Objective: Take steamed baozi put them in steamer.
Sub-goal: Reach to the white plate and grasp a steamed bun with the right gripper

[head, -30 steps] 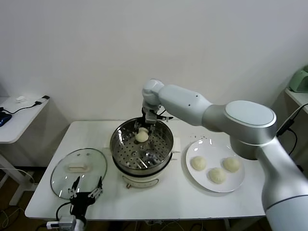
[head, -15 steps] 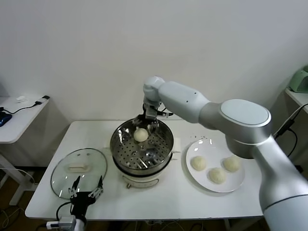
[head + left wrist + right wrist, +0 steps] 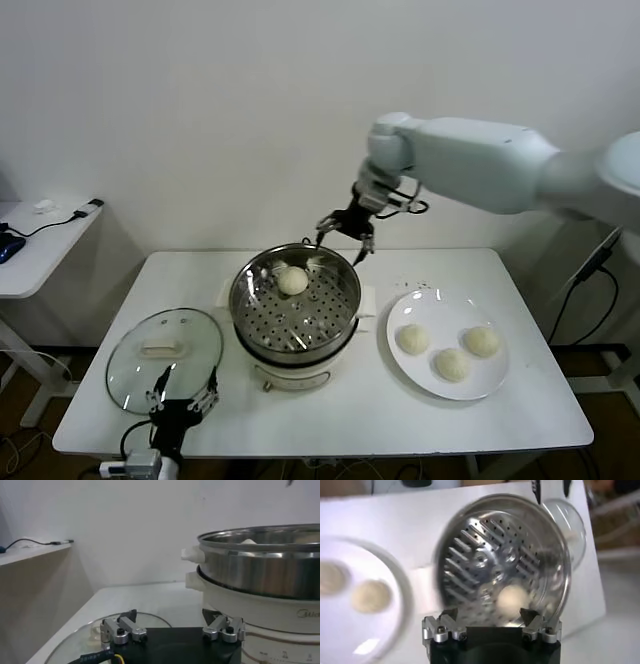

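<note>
Head view: right hand point(image 3: 346, 226) is up in the air at 1 o'clock of the steamer point(image 3: 295, 304), fingers spread, holding nothing. One bun point(image 3: 292, 281) sits on the perforated tray inside the steamer, toward 12 o'clock. Three buns point(image 3: 449, 350) lie on the white plate point(image 3: 430, 382) at 3 o'clock of the steamer, on the table point(image 3: 360, 405). Left hand point(image 3: 182, 403) is parked low at the table's front edge, fingers apart, empty, just over the glass lid point(image 3: 165, 345) at 9 o'clock of the steamer.
</note>
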